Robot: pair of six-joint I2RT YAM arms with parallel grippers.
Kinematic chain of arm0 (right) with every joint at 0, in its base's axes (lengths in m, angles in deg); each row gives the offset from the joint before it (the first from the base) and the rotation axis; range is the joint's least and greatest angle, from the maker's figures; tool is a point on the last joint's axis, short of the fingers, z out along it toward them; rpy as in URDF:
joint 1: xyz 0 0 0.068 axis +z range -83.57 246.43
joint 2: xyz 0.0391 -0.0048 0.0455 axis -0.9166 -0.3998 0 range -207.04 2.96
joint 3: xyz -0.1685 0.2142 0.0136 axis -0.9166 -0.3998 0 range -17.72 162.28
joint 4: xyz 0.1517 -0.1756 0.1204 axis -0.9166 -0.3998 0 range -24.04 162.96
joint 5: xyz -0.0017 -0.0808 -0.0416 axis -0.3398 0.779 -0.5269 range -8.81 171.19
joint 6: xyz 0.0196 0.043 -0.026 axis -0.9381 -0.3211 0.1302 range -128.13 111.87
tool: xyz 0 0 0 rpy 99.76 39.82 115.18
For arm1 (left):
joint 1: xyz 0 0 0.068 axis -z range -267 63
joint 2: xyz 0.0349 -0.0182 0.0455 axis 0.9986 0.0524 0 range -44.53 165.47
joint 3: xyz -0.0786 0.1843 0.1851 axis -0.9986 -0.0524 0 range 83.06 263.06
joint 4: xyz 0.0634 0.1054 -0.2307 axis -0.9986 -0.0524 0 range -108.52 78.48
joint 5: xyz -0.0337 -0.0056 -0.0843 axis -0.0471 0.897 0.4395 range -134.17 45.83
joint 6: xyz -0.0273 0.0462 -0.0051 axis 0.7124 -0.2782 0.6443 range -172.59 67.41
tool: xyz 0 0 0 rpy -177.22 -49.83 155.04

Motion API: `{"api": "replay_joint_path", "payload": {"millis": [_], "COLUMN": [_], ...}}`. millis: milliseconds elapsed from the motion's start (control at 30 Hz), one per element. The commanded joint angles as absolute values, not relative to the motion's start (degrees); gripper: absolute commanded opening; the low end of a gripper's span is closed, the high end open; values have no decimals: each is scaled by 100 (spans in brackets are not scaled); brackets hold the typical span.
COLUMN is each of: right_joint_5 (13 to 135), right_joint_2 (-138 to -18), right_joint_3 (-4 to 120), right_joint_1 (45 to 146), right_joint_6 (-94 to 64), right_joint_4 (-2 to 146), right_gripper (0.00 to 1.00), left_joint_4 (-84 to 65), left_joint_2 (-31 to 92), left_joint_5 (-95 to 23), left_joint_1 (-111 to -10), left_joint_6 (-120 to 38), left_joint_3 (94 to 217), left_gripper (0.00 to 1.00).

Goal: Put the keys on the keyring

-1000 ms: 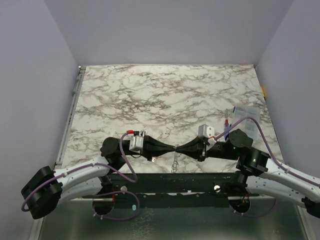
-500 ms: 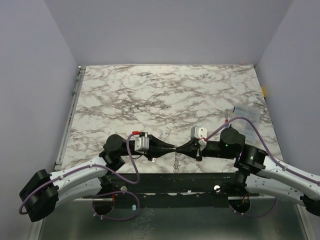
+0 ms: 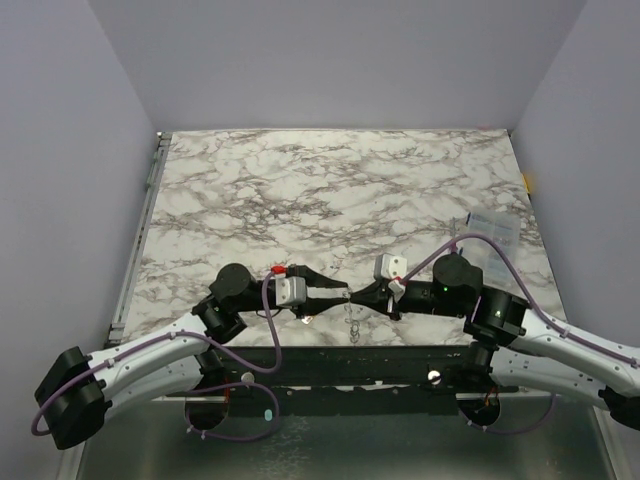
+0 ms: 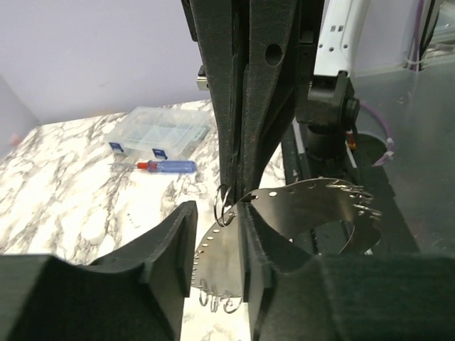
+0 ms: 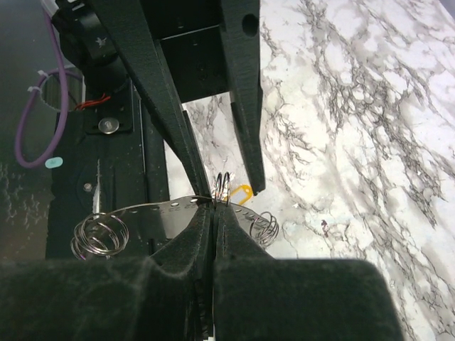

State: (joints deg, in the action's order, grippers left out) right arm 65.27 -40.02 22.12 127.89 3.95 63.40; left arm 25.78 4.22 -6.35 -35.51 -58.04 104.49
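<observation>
The keyring (image 5: 222,186) is a small silvery double wire loop, pinched upright at the tip of my right gripper (image 5: 214,206), which is shut on it. In the left wrist view the keyring (image 4: 224,204) stands between the parted fingertips of my left gripper (image 4: 215,213), which is open and does not clamp it. From above, the left gripper (image 3: 343,292) and right gripper (image 3: 356,293) meet tip to tip near the table's front edge. I can make out no keys in any view.
A grey round disc (image 4: 298,213) with a row of holes and wire rings (image 5: 99,236) on its rim sits just under the grippers. A yellow tag (image 5: 238,193) lies beside it. A blue-and-red pen-like stick (image 4: 167,166) and a clear compartment box (image 4: 158,131) lie at the right.
My left gripper has opened and let go of the keyring, which stays in the right gripper. Both wrists have drawn slightly closer together.
</observation>
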Motion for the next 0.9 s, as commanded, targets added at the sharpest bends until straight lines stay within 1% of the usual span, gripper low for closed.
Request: {"api": "replay_joint_path", "payload": {"millis": [0,133,233,533,867], "right_joint_5": [6628,6694,6778,6969,7230], "right_joint_2": [-4056,-4118,-4216,-4390,-4570], "right_joint_3": [2428,2456,2488,2577,2793], "right_joint_1": [12814,12818,12813,12813,12822], "right_joint_6": [486,513,531,613,833], "right_joint_4": [6572,6511,6423,6224,5859], "right_gripper": [1,1,1,1,1], "left_joint_4": [1845,1442,1069,-823,-2762], "left_joint_2": [224,126,35,59,592], "left_joint_5": [-803,-831,-888,-1106,-1312], "left_joint_1": [-3493,-3491,-3492,-3490,-3496], "left_joint_6": [-6239,-6451,-6642,-7444,-7970], "left_joint_3": [10663,10758,10875,11910,12989], "left_gripper": [39,45,47,47,45]}}
